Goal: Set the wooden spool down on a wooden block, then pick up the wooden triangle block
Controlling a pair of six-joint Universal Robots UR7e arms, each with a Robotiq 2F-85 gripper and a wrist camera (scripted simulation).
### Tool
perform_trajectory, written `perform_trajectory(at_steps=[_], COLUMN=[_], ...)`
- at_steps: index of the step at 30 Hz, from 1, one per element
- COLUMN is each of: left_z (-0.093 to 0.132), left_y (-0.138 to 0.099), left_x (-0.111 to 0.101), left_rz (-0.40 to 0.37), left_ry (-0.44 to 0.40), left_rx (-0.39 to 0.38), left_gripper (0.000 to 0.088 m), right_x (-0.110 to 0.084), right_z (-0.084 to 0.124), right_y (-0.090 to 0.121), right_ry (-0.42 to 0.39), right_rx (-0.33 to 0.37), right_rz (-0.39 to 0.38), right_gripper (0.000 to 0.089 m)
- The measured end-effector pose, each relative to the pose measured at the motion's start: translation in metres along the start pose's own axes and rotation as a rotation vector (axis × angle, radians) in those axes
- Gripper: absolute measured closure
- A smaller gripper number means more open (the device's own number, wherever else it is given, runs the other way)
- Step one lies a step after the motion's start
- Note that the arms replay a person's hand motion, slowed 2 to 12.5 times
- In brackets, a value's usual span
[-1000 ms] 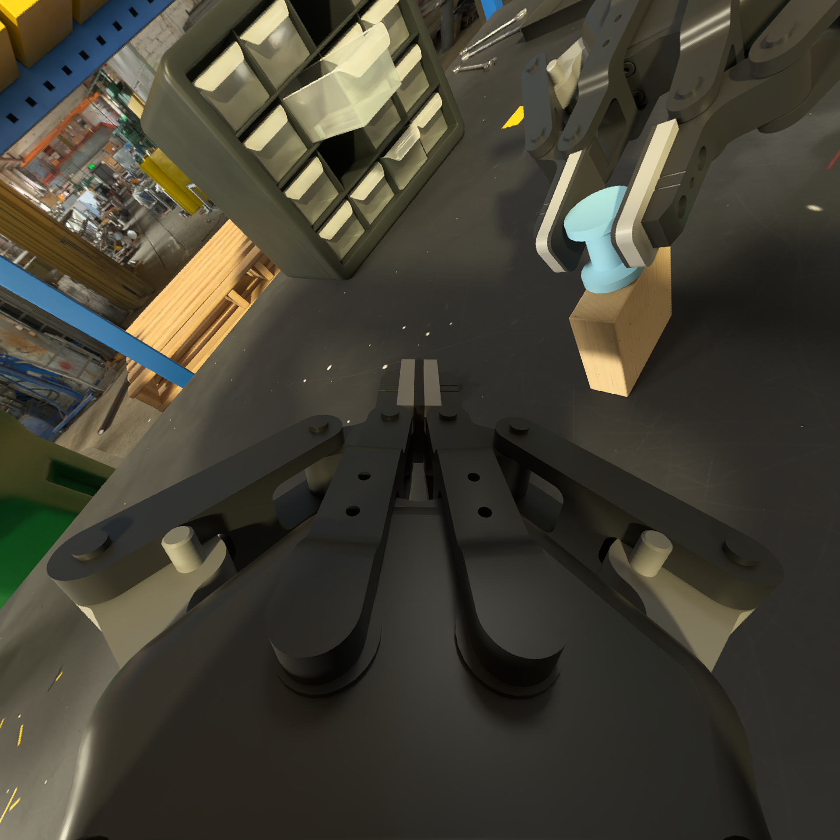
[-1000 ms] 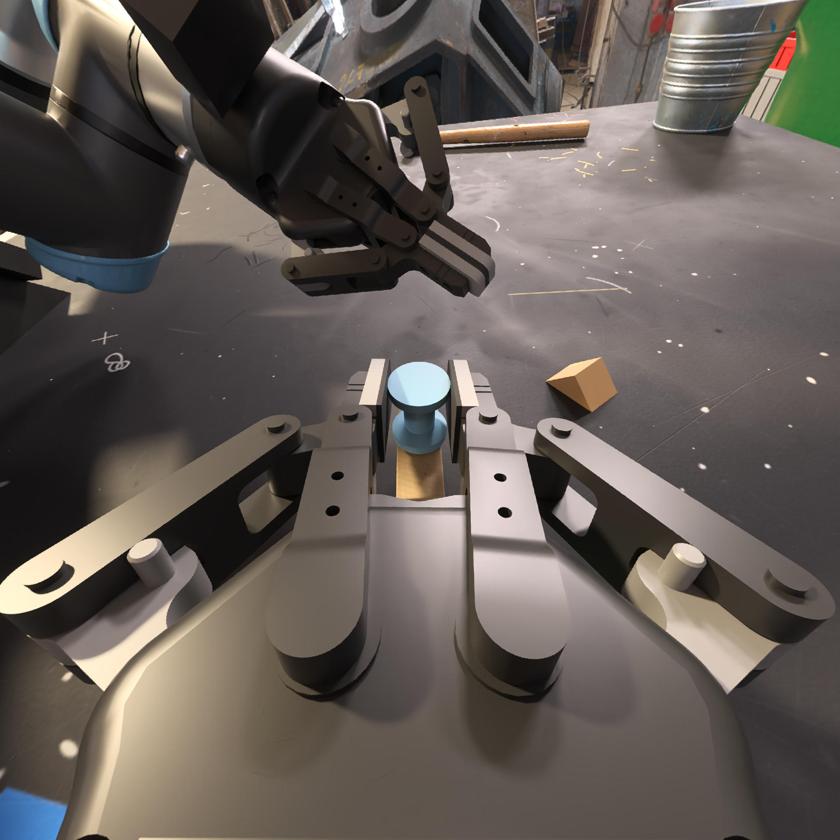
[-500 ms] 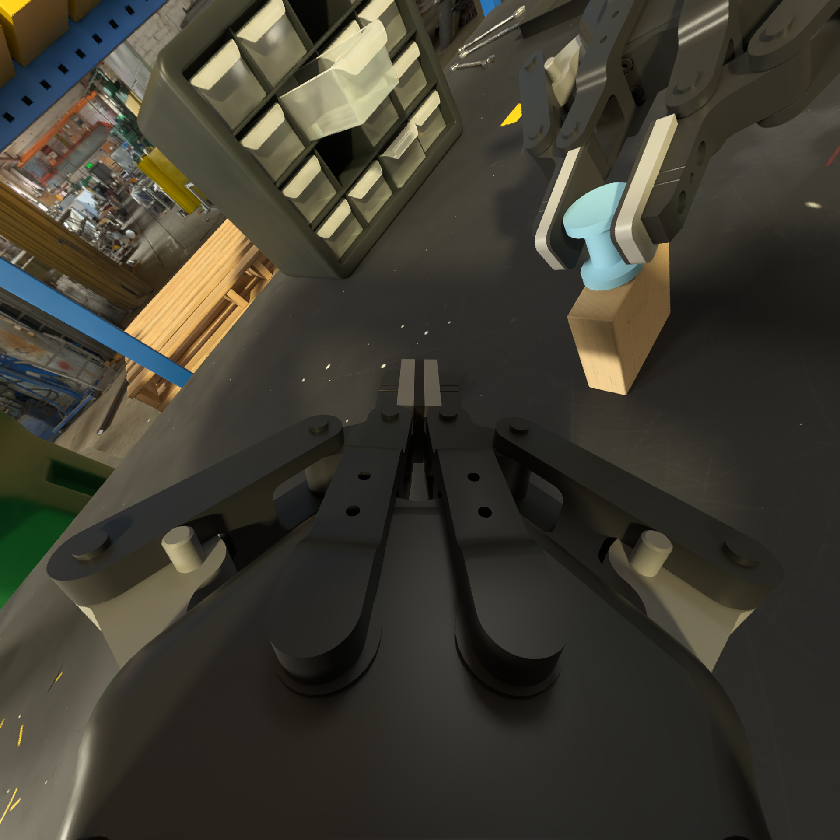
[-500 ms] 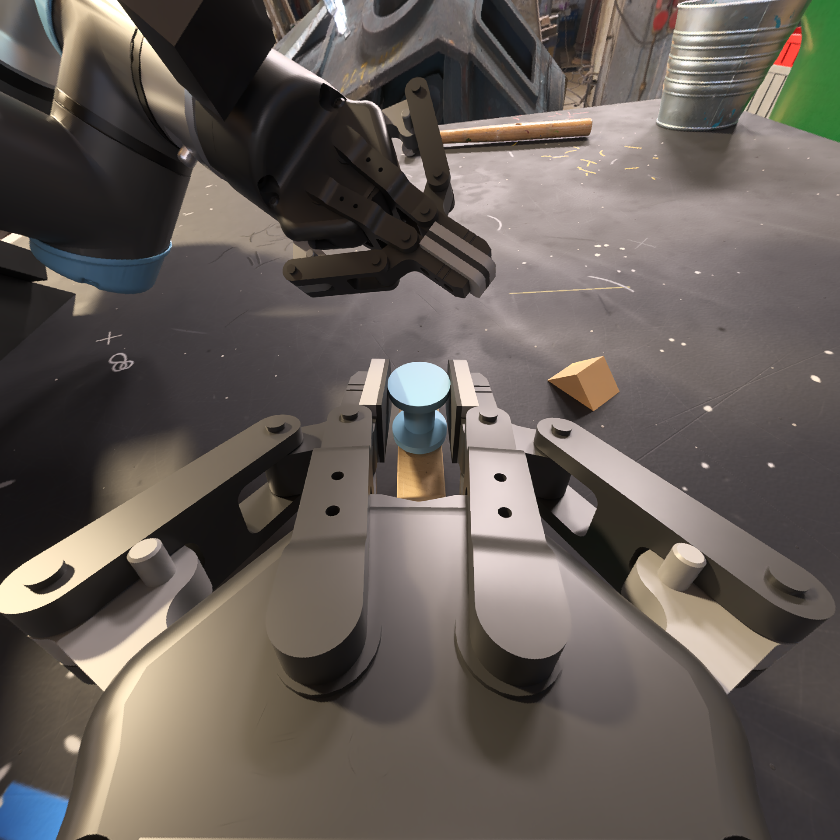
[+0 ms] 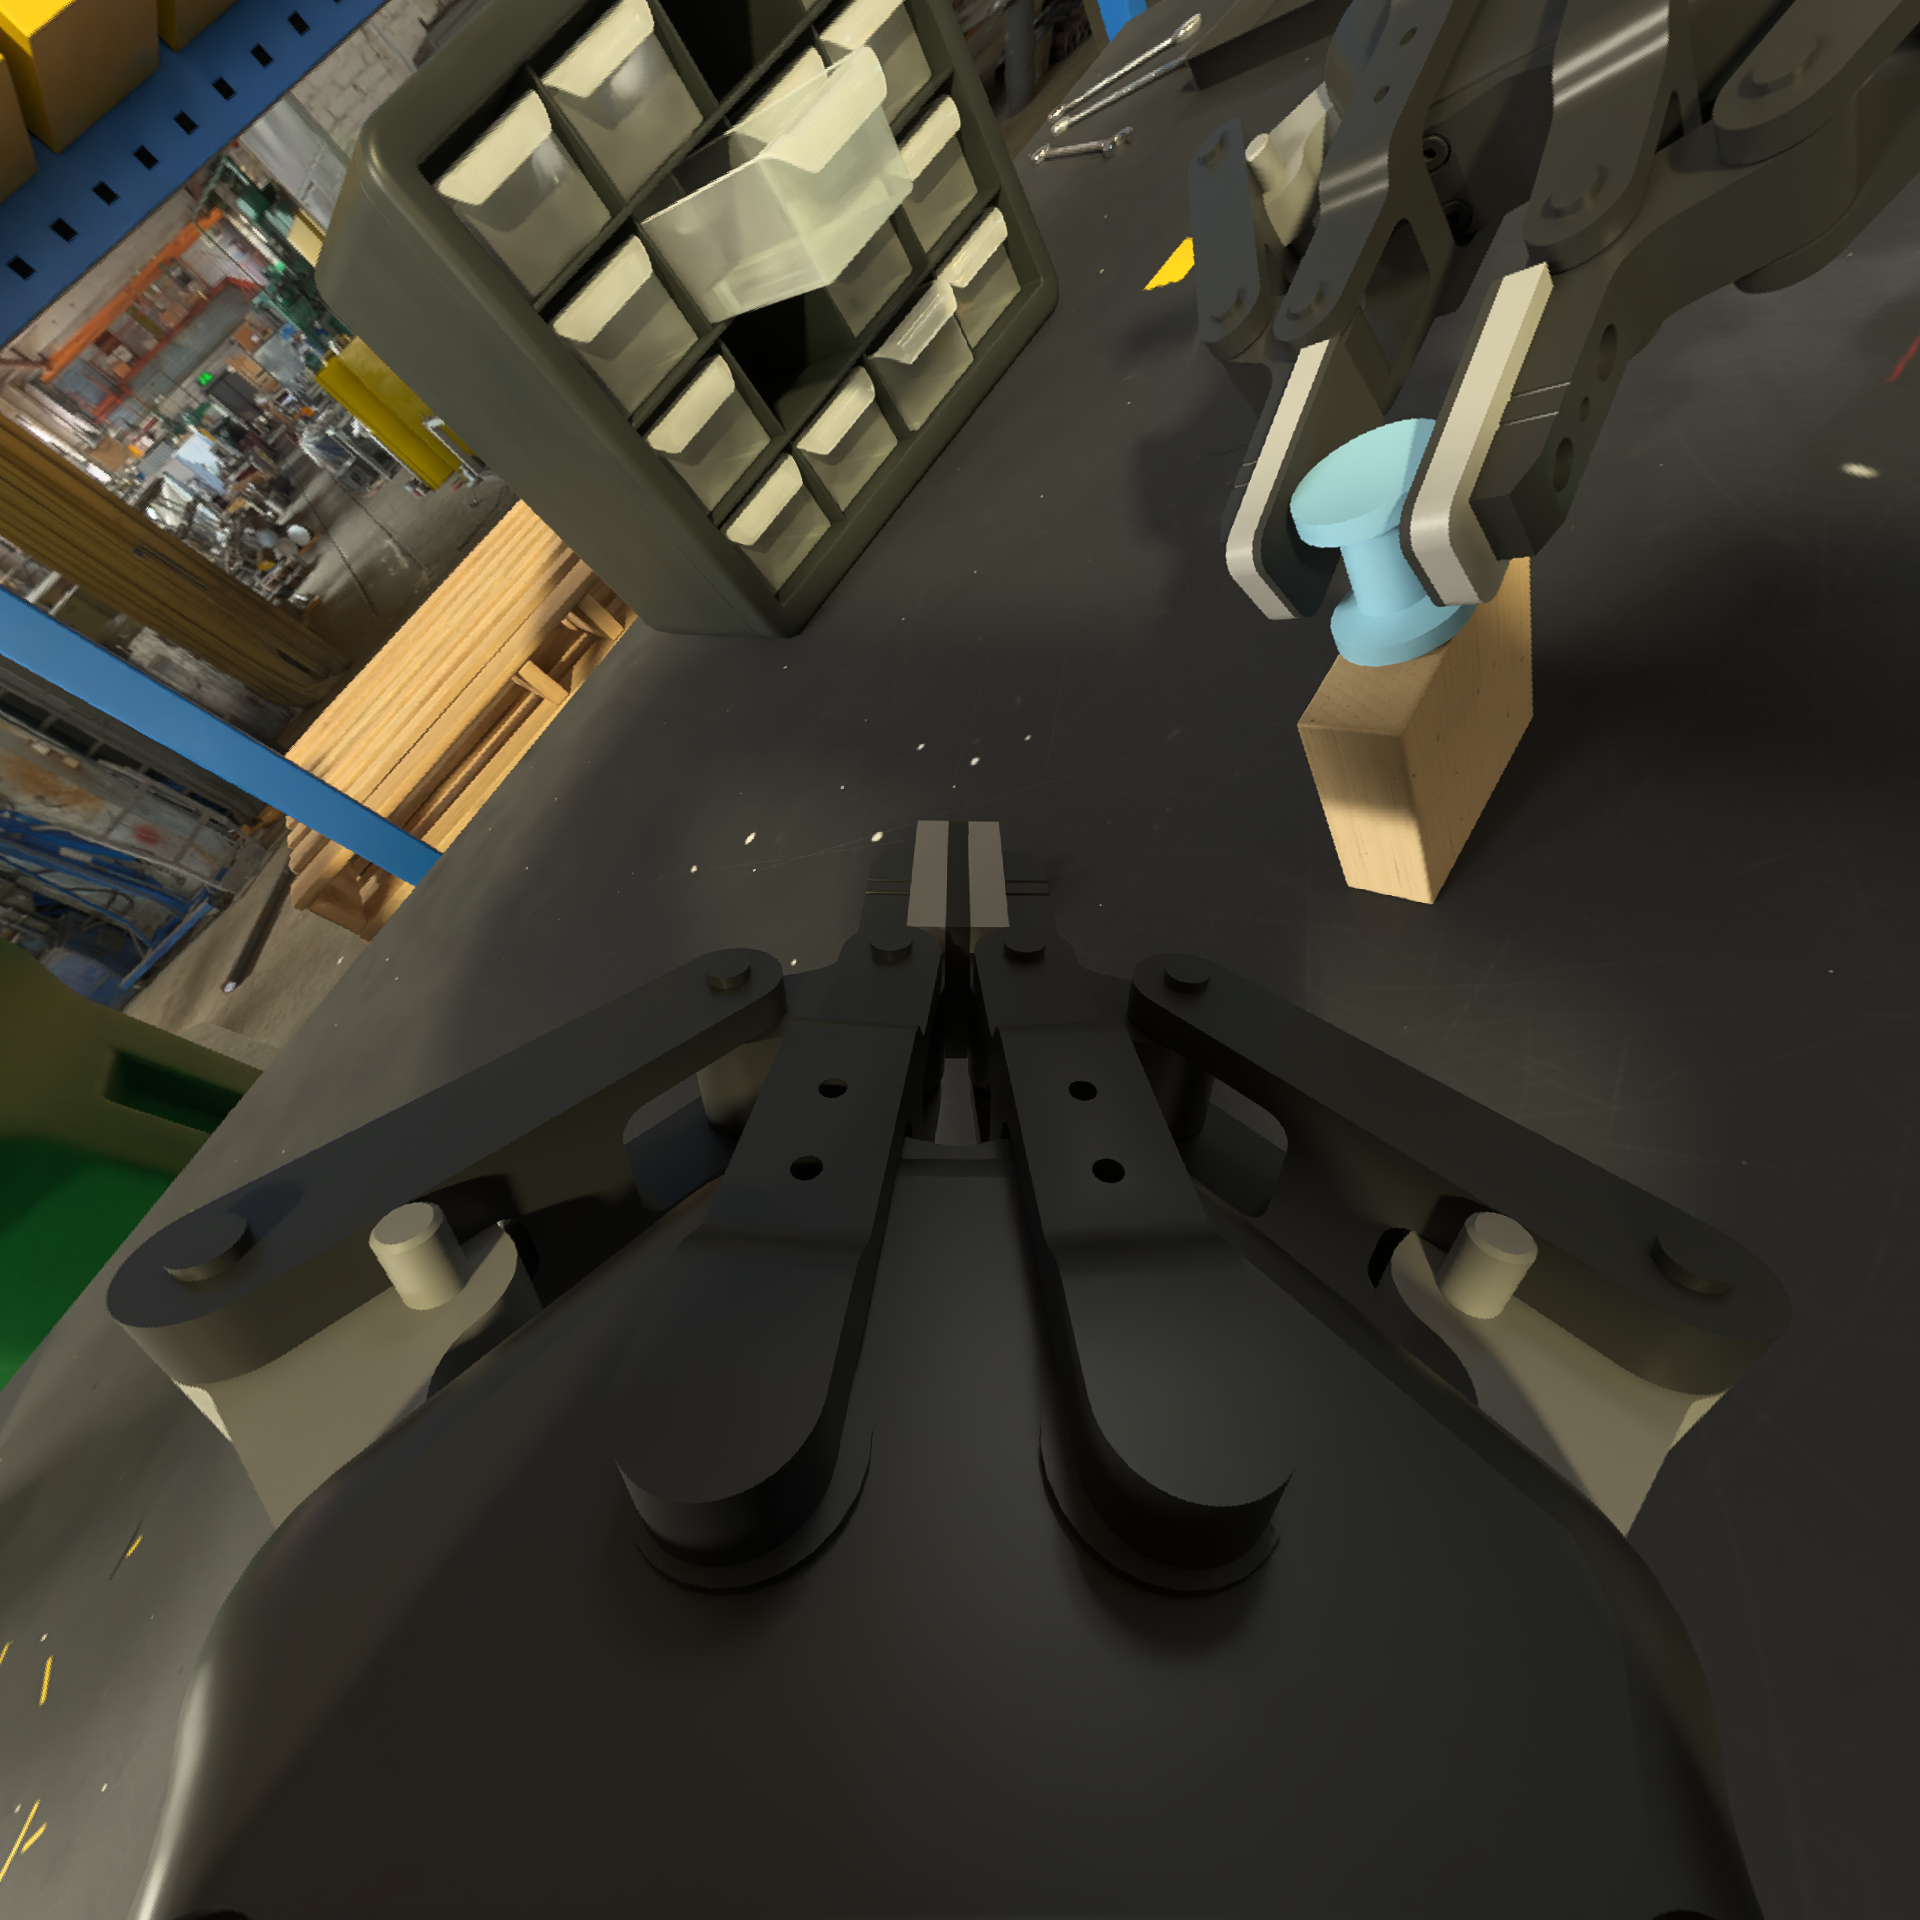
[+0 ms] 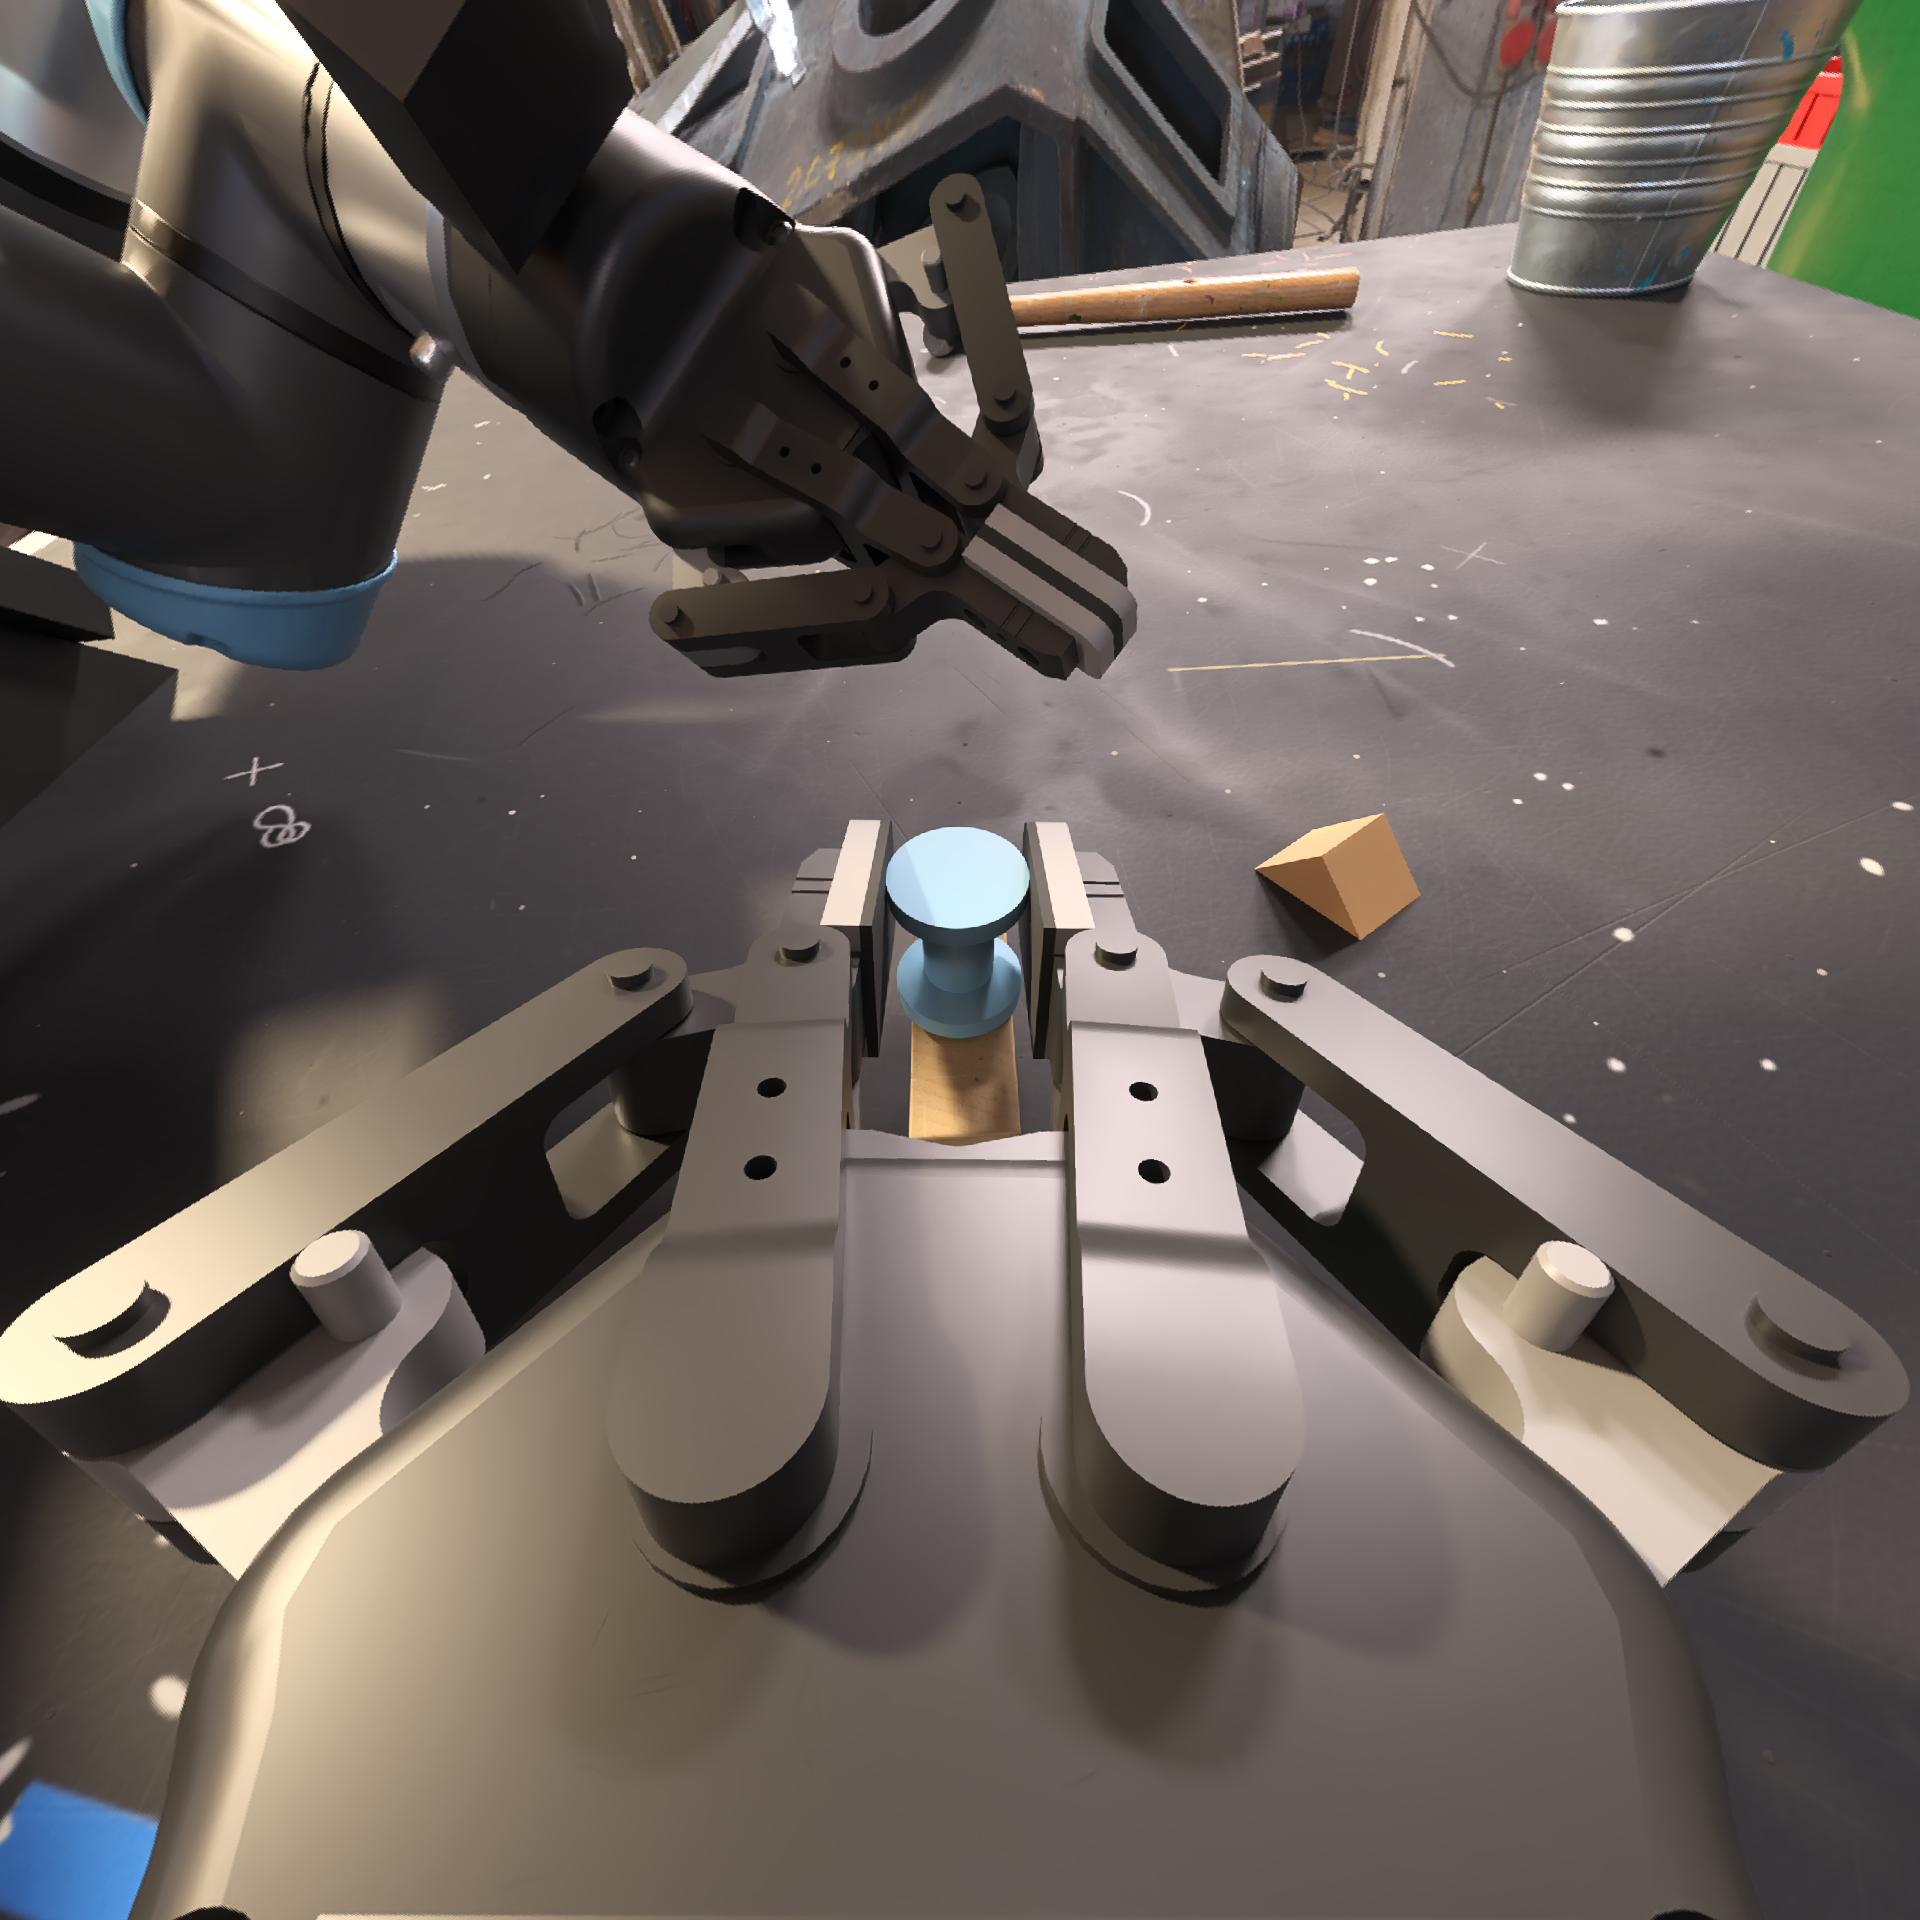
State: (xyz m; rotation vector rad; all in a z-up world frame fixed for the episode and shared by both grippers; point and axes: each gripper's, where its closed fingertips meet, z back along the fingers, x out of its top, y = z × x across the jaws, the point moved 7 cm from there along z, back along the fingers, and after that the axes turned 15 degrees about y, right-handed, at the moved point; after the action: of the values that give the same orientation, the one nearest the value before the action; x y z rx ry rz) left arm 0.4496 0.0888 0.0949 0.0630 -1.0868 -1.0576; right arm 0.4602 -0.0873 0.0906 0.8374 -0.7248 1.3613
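A light blue spool [image 6: 956, 914] stands upright on the top of a wooden block [image 6: 961, 1086]. My right gripper [image 6: 956, 873] is shut on the spool's upper disc, one pad on each side. In the left wrist view the spool [image 5: 1371, 551] sits at the near end of the block [image 5: 1392, 769], between the right gripper's fingers [image 5: 1361, 587]. The wooden triangle block [image 6: 1340, 878] lies on the dark table to the right of the right gripper. My left gripper [image 5: 956, 873] is shut and empty. It hovers above the table beyond the spool [image 6: 1081, 623].
A grey drawer cabinet [image 5: 675, 312] with one drawer pulled out stands on the table. A wooden hammer handle [image 6: 1184, 296] and a metal bucket [image 6: 1631, 177] are at the far edge. Wrenches [image 5: 1091, 135] lie beyond the cabinet. A green bin [image 5: 62, 1226] is off the table's side.
Almost nothing. The spool stays between the right gripper's pads on the block. Both views shift only very slightly.
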Motion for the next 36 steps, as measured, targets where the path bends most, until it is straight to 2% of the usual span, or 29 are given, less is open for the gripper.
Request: perform_trajectory(at_steps=[36], left_z=[-0.0011], left_y=[-0.0008], left_x=[-0.0012], left_rz=[-0.004], left_ry=[0.014], left_rx=[-0.003], left_gripper=[0.0882], right_x=[-0.0006], right_z=[0.0002], right_y=[0.0004], right_ry=[0.005], right_rx=[0.018], right_rz=[-0.004], right_gripper=[0.0672])
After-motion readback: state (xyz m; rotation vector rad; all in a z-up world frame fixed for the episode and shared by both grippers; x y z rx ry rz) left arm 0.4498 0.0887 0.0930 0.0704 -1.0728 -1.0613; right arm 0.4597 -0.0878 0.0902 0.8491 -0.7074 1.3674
